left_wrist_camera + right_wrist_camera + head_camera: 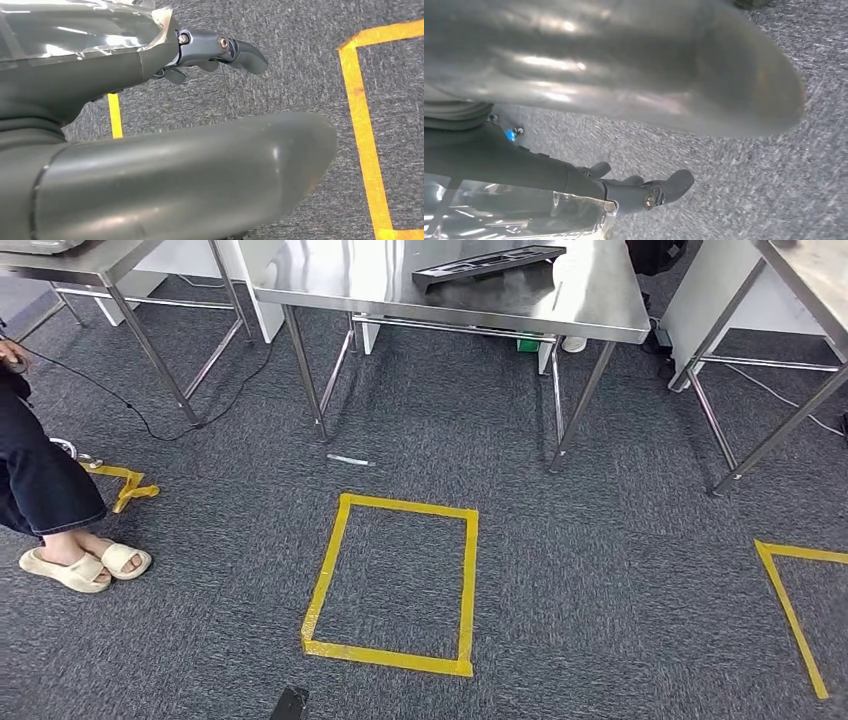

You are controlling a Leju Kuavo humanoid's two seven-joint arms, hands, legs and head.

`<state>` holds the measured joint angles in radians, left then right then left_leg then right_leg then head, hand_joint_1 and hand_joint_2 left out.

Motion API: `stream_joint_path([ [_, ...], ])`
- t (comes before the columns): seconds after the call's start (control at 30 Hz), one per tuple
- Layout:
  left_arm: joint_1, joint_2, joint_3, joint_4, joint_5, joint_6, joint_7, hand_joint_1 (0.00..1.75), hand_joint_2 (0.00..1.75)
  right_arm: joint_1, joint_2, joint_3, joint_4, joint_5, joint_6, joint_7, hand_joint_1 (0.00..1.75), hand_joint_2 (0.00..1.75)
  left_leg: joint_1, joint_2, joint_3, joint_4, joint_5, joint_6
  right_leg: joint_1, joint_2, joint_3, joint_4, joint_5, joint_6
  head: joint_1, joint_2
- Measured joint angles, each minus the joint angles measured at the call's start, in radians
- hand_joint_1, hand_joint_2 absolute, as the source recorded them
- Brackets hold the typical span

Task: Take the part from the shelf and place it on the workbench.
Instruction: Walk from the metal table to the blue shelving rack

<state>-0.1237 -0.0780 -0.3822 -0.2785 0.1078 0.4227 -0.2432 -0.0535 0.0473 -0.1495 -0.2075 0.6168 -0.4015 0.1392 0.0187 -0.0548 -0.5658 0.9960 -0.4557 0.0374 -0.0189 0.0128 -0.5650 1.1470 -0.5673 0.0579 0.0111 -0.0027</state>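
A long black part (490, 264) lies flat on the steel workbench (600, 310) at the far middle of the head view. My left hand (90, 80) hangs over grey carpet, its dark fingers (235, 50) slightly curled and apart from the thick thumb (200, 175), with nothing in it. My right hand (524, 165) also hangs above the carpet. Its fingers (664, 187) stand away from the thumb (634, 65) and hold nothing. Both hands are well short of the workbench.
A yellow tape square (395, 580) marks the carpet before the workbench, and a second tape corner (790, 600) lies to the right. Steel tables stand at left (150, 350) and right (790, 300). A person in beige sandals (75, 565) stands at the left edge beside a cable (130, 405).
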Motion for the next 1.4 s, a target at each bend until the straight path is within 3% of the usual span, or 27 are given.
stream_joint_path([
  [0.07, -0.002, -0.001, 0.000, 0.000, -0.001, 0.000, 0.000, 0.00, 0.00, -0.001, 0.000, 0.000, 0.000, 0.001, 0.000, 0.000, 0.00, 0.00, -0.003, -0.018, -0.005, 0.003, 0.004, -0.010, -0.005, 0.037, 0.057, -0.127, 0.042, 0.007, 0.001, 0.000],
  [0.1, -0.003, -0.001, 0.000, 0.000, -0.001, 0.000, 0.000, 0.00, 0.00, -0.001, 0.000, 0.000, 0.000, 0.001, 0.000, 0.000, 0.00, 0.00, -0.004, -0.026, -0.009, 0.004, 0.007, -0.017, -0.005, 0.050, 0.067, -0.154, 0.049, 0.004, 0.001, 0.000],
  [0.17, -0.002, -0.001, 0.000, 0.000, -0.001, 0.000, 0.000, 0.00, 0.00, -0.001, 0.000, 0.000, 0.000, 0.001, 0.000, 0.000, 0.00, 0.00, -0.002, -0.044, -0.018, 0.003, 0.015, -0.032, -0.005, 0.038, 0.068, -0.158, 0.053, -0.010, -0.001, 0.000],
  [0.23, 0.000, -0.001, 0.000, 0.000, -0.002, 0.000, 0.000, 0.00, 0.00, -0.002, 0.000, 0.000, 0.000, 0.001, 0.000, 0.000, 0.00, 0.00, 0.000, -0.022, -0.035, 0.027, -0.002, -0.042, -0.008, 0.017, 0.070, -0.161, 0.060, -0.027, -0.003, 0.000],
  [0.3, -0.001, -0.001, 0.000, 0.000, -0.002, 0.000, 0.000, 0.00, 0.00, -0.001, -0.001, 0.000, 0.000, 0.001, -0.001, -0.001, 0.00, 0.00, 0.000, 0.024, -0.081, 0.125, -0.059, -0.046, -0.006, -0.006, 0.069, -0.163, 0.064, -0.042, -0.009, 0.000],
  [0.37, -0.002, -0.001, 0.000, 0.000, -0.002, 0.000, 0.000, 0.00, 0.00, 0.002, -0.001, 0.000, 0.000, 0.001, -0.001, -0.001, 0.00, 0.00, 0.001, 0.042, -0.138, 0.252, -0.114, -0.050, 0.000, -0.031, 0.068, -0.162, 0.064, -0.049, -0.012, 0.000],
  [0.4, 0.000, -0.001, 0.000, 0.000, -0.002, 0.000, 0.000, 0.00, 0.00, 0.003, -0.001, 0.000, 0.000, 0.001, -0.001, -0.001, 0.00, 0.00, 0.001, 0.045, -0.152, 0.285, -0.120, -0.052, 0.002, -0.043, 0.067, -0.162, 0.063, -0.050, -0.012, 0.000],
  [0.43, 0.000, -0.001, 0.000, 0.000, -0.002, 0.000, 0.001, 0.00, 0.00, 0.003, -0.001, 0.000, 0.000, 0.001, -0.001, -0.001, 0.00, 0.00, 0.002, 0.050, -0.148, 0.281, -0.108, -0.052, 0.003, -0.055, 0.068, -0.162, 0.063, -0.050, -0.012, 0.000],
  [0.47, 0.001, 0.000, 0.000, 0.000, -0.003, 0.000, 0.002, 0.00, 0.00, 0.002, -0.001, 0.000, 0.000, 0.001, -0.001, -0.001, 0.00, 0.00, 0.002, 0.056, -0.125, 0.243, -0.083, -0.052, 0.003, -0.065, 0.068, -0.162, 0.063, -0.050, -0.012, 0.000],
  [0.53, -0.002, 0.000, 0.000, 0.000, -0.004, 0.000, 0.003, 0.00, 0.00, 0.001, -0.001, 0.000, 0.000, 0.001, -0.001, -0.001, 0.00, 0.00, 0.000, 0.094, -0.051, 0.111, -0.028, -0.049, 0.007, -0.084, 0.071, -0.161, 0.060, -0.047, -0.013, 0.000],
  [0.6, -0.006, 0.000, 0.000, 0.000, -0.006, 0.000, 0.004, 0.00, 0.00, 0.001, -0.001, 0.000, 0.000, 0.001, -0.001, -0.001, 0.00, 0.00, -0.005, 0.122, -0.011, 0.031, -0.010, -0.039, 0.016, -0.101, 0.069, -0.158, 0.056, -0.039, -0.009, 0.000],
  [0.7, -0.007, 0.000, 0.000, 0.000, -0.008, 0.000, 0.006, 0.00, 0.00, -0.003, -0.001, 0.000, 0.000, 0.001, -0.001, -0.001, 0.00, 0.00, -0.014, 0.100, -0.014, 0.014, -0.004, -0.017, 0.019, -0.122, 0.068, -0.156, 0.053, -0.027, -0.004, 0.000],
  [0.77, -0.008, 0.000, 0.000, 0.000, -0.008, 0.000, 0.006, 0.00, 0.00, -0.003, -0.002, 0.000, 0.000, 0.001, -0.001, -0.001, 0.00, 0.00, -0.012, 0.081, -0.017, 0.008, 0.005, -0.001, 0.015, -0.087, 0.049, -0.113, 0.025, -0.023, -0.002, 0.000],
  [0.83, -0.011, -0.001, 0.000, 0.000, -0.009, -0.001, 0.006, 0.00, 0.00, 0.000, -0.002, 0.000, 0.000, 0.001, -0.001, -0.001, 0.00, 0.00, -0.010, 0.061, -0.023, 0.006, 0.012, 0.010, 0.011, -0.038, -0.001, -0.004, -0.029, -0.029, 0.000, 0.000],
  [0.87, -0.011, -0.002, 0.000, 0.000, -0.009, -0.001, 0.006, 0.00, 0.00, 0.001, -0.001, 0.000, 0.000, 0.001, -0.001, -0.001, 0.00, 0.00, -0.010, 0.049, -0.027, 0.006, 0.015, 0.012, 0.010, -0.026, -0.033, 0.065, -0.055, -0.030, 0.001, 0.000],
  [0.93, -0.009, -0.003, 0.001, 0.000, -0.010, -0.001, 0.007, 0.00, 0.00, 0.004, -0.002, 0.000, 0.001, 0.001, -0.001, -0.001, 0.00, 0.00, -0.010, 0.022, -0.032, 0.007, 0.020, 0.012, 0.007, -0.017, -0.068, 0.139, -0.072, -0.022, 0.001, 0.000],
  [1.0, -0.008, -0.003, 0.001, 0.000, -0.010, -0.001, 0.007, 0.00, 0.00, 0.005, -0.004, 0.000, 0.001, 0.001, -0.001, 0.000, 0.00, 0.00, -0.007, -0.003, -0.034, 0.007, 0.024, 0.006, 0.000, -0.011, -0.027, 0.054, -0.029, -0.004, 0.002, 0.000],
  [1.07, -0.008, -0.004, 0.001, 0.000, -0.010, -0.001, 0.007, 0.00, 0.00, 0.004, -0.005, 0.000, 0.001, 0.002, -0.001, 0.000, 0.00, 0.00, -0.007, -0.026, -0.038, 0.010, 0.029, -0.003, -0.008, 0.029, 0.039, -0.085, 0.022, 0.006, 0.003, 0.000],
  [1.13, -0.008, -0.005, 0.001, 0.000, -0.010, 0.000, 0.007, 0.00, 0.00, 0.004, -0.005, 0.000, 0.001, 0.002, -0.001, 0.000, 0.00, 0.00, -0.009, -0.045, -0.043, 0.010, 0.035, -0.017, -0.008, 0.055, 0.066, -0.149, 0.042, 0.000, 0.002, 0.000],
  [1.2, -0.005, -0.005, 0.000, 0.000, -0.010, 0.000, 0.007, 0.00, 0.00, 0.004, -0.005, 0.000, 0.001, 0.002, -0.001, 0.000, 0.00, 0.00, -0.007, -0.059, -0.048, 0.007, 0.042, -0.031, -0.005, 0.037, 0.067, -0.152, 0.049, -0.015, 0.001, 0.000],
  [1.23, -0.003, -0.005, 0.000, 0.000, -0.010, 0.000, 0.007, 0.00, 0.00, 0.003, -0.005, 0.000, 0.001, 0.002, -0.001, 0.001, 0.00, 0.00, -0.007, -0.050, -0.052, 0.012, 0.038, -0.036, -0.007, 0.027, 0.069, -0.154, 0.053, -0.022, 0.000, 0.000],
  [1.3, -0.002, -0.005, 0.000, 0.000, -0.009, 0.003, 0.008, 0.00, 0.00, 0.004, -0.005, 0.000, 0.001, 0.003, -0.001, 0.000, 0.00, 0.00, -0.006, -0.004, -0.083, 0.076, -0.007, -0.041, -0.011, 0.004, 0.071, -0.158, 0.060, -0.038, -0.006, 0.000],
  [1.33, -0.002, -0.006, 0.000, 0.000, -0.008, 0.006, 0.008, 0.00, 0.00, 0.007, -0.006, 0.000, 0.001, 0.003, -0.001, 0.000, 0.00, 0.00, -0.007, 0.022, -0.111, 0.139, -0.044, -0.043, -0.009, -0.009, 0.070, -0.158, 0.061, -0.042, -0.009, 0.000],
  [1.4, -0.001, -0.008, 0.001, 0.000, -0.004, 0.012, 0.009, 0.00, 0.00, 0.011, -0.007, 0.000, 0.001, 0.003, -0.001, -0.001, 0.00, 0.00, -0.005, 0.043, -0.166, 0.268, -0.101, -0.049, -0.003, -0.038, 0.068, -0.158, 0.061, -0.046, -0.011, 0.000],
])
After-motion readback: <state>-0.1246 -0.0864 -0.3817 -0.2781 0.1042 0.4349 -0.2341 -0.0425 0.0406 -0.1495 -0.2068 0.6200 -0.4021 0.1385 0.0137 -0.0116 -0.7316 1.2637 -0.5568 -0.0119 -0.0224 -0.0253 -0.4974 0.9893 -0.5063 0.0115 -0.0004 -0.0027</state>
